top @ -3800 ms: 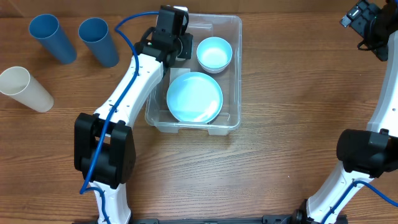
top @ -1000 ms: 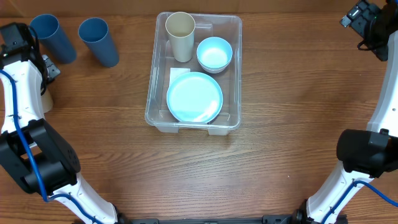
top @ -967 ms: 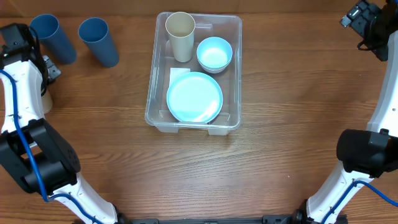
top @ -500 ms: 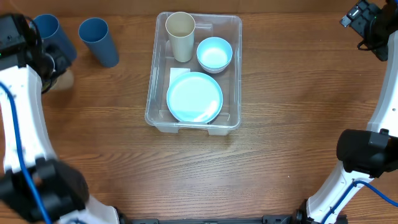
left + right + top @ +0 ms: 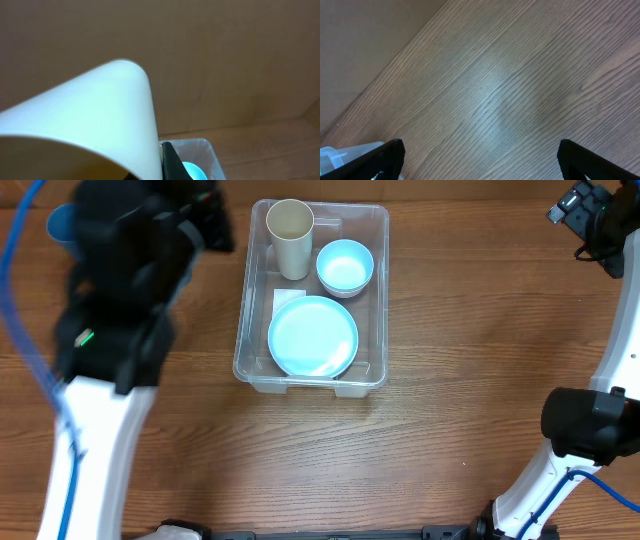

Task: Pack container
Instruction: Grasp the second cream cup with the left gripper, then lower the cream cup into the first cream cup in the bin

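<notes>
Our left gripper [image 5: 192, 220] has risen, seemingly clamping the cream cup [image 5: 85, 130]; the container [image 5: 242, 340] lies to its right. Our right gripper [image 5: 480, 160] gapes empty.

**Colours and patterns — single moment**

Table [image 5: 450, 380]: mid-brown wood with a fine streaked grain.
Container [image 5: 378, 300]: clear, colourless plastic, with a white label [image 5: 287, 298] on its base.
Inside it: a pale blue plate [image 5: 312, 336], a pale blue bowl [image 5: 345, 265] and a plain cream cup [image 5: 290, 238].
Held cup [image 5: 85, 125]: cream-white and unpatterned, seen against a flat brown backdrop [image 5: 225, 60].
Left arm [image 5: 120, 310]: black above and white below, with a blue cable [image 5: 66, 480].
Right gripper [image 5: 480, 160]: fingers [image 5: 385, 159] are black.
</notes>
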